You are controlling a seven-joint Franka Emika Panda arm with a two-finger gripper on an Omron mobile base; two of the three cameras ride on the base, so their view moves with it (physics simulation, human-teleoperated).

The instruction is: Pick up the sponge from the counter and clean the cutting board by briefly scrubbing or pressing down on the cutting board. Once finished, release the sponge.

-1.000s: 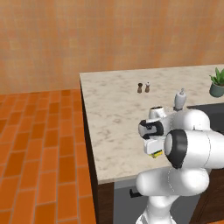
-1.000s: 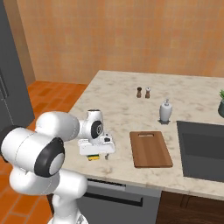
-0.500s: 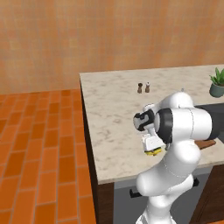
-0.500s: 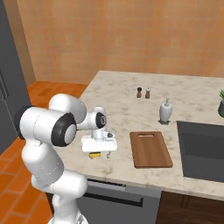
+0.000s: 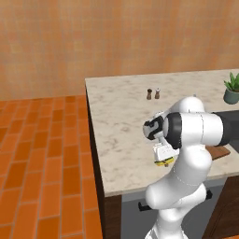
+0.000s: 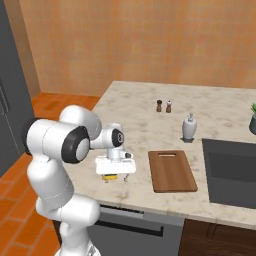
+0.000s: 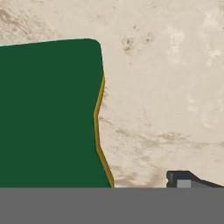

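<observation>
Task at early stage: sponge (image 6: 110, 176) is caught on one finger of the gripper, not yet gripped, and the scrub and release remain. Gripper (image 6: 115, 169) is low at it, pointing down, jaws spread wide and empty. In the hand view the sponge's green top sits toward 9 o'clock, one dark fingertip (image 7: 186, 179) at about 5 o'clock, clear of it. Cutting board (image 6: 172, 170) lies bare at 3 o'clock from the sponge, near but apart. Counter is beige marble; shakers (image 6: 164, 106), a soap dispenser (image 6: 189, 127), a dark sink (image 6: 232, 172). Orange tile floor (image 5: 42, 158), tan wall.
</observation>
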